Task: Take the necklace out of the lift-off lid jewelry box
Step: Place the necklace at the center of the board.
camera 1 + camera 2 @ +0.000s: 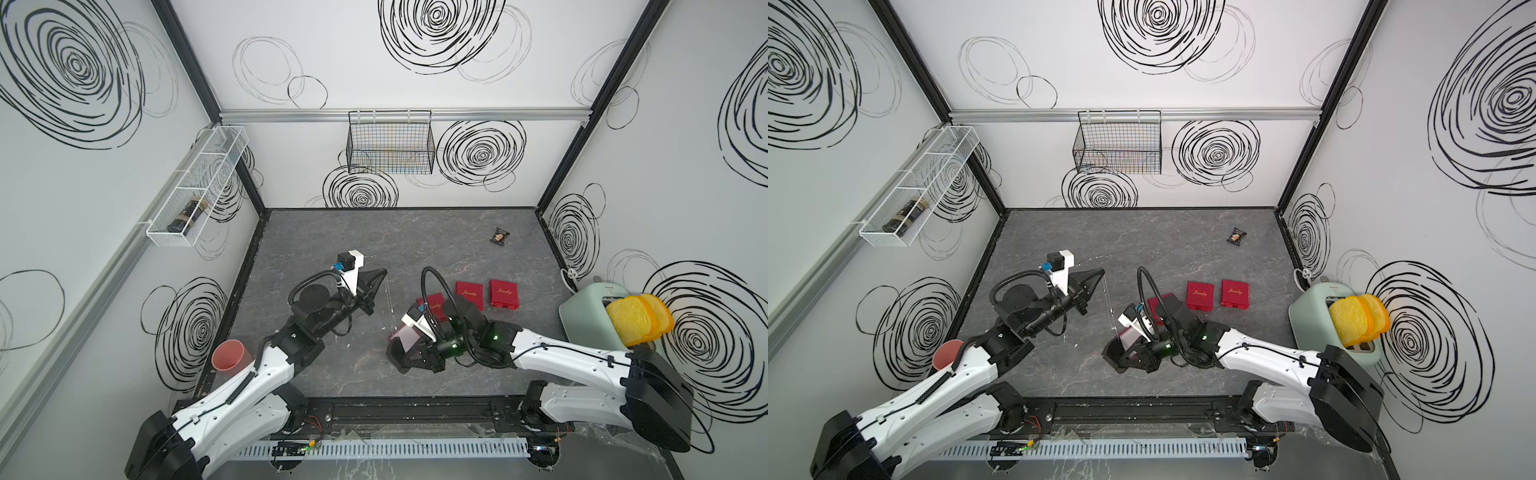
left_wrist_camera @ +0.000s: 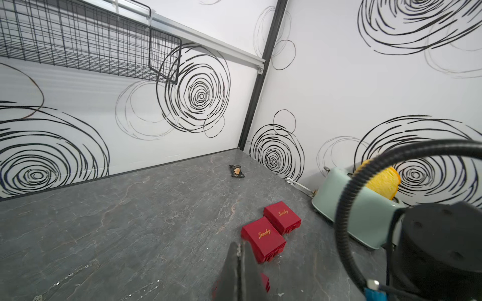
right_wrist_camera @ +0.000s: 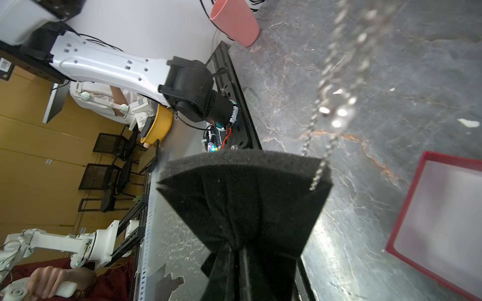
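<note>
The necklace [image 1: 389,297] is a thin silver chain stretched between both arms. My left gripper [image 1: 384,272] is shut on its upper end, and a glint shows between the fingertips [image 2: 236,254]. The chain [image 3: 336,86] runs down into a slit of a black foam insert [image 3: 245,187], which my right gripper [image 3: 238,260] is shut on, low over the table [image 1: 401,353]. The open red jewelry box base [image 3: 453,161], white inside, lies beside the foam [image 1: 405,337].
Two closed red jewelry boxes [image 1: 469,293] [image 1: 505,294] lie behind the right arm, a third red piece [image 1: 432,303] half hidden. Another thin chain [image 2: 73,276] lies on the table. A mint toaster [image 1: 582,320], pink cup [image 1: 230,355] and snack packet [image 1: 500,237] stand around.
</note>
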You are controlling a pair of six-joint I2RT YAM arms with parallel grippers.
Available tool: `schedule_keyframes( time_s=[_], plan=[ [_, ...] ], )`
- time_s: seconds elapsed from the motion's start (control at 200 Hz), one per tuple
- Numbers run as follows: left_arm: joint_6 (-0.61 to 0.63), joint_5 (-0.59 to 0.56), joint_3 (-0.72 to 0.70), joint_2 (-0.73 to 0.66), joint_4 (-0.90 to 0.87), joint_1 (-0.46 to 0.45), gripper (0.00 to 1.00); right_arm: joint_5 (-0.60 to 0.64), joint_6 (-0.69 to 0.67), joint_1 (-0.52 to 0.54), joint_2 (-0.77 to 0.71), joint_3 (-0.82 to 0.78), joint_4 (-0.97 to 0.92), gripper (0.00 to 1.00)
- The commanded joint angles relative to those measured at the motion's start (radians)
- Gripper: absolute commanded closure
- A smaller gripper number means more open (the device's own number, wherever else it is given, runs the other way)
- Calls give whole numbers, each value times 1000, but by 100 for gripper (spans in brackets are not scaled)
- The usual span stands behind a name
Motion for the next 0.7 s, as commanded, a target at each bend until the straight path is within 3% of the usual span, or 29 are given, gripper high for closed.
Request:
schedule_keyframes(
  time_s=[0.0, 0.26, 0.695],
  plan=[
    [-34, 65, 47, 35, 83, 32, 100, -33, -27, 28, -25, 6, 26, 89],
    [-51, 124, 62, 126, 115, 67, 100, -4, -42, 79, -32, 12, 43, 89],
    [-66, 199, 36, 323, 191, 72, 100, 134, -18, 60, -148, 21, -40, 89]
  ],
)
